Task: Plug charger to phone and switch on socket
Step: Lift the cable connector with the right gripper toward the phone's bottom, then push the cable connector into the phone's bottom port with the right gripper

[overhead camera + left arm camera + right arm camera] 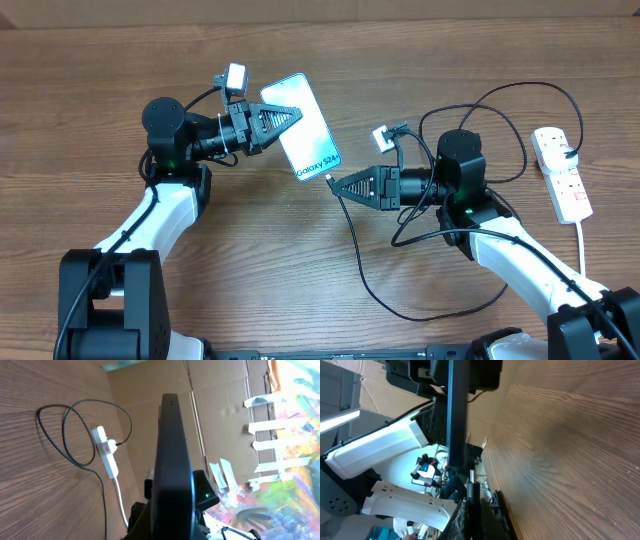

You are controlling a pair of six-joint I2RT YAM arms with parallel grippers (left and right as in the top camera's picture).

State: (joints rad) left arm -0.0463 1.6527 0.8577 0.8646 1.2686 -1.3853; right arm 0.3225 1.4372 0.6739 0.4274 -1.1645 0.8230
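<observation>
My left gripper [285, 117] is shut on the phone [302, 128] and holds it tilted above the table, light blue screen up. In the left wrist view the phone [172, 455] shows as a dark edge between the jaws [167, 522]. My right gripper [338, 185] is shut on the charger's small plug tip [331, 180], right at the phone's lower short edge. I cannot tell whether the tip is in the port. In the right wrist view the tip [471, 487] sits between the jaws [472, 517], just below the phone's edge [456, 410]. The socket [562, 172] lies at the far right.
The charger's black cable [380, 290] loops over the table in front of and behind my right arm, and its white plug [570, 152] sits in the socket. The socket's thick white cord [583, 240] runs toward the front edge. The socket also shows in the left wrist view [107, 452].
</observation>
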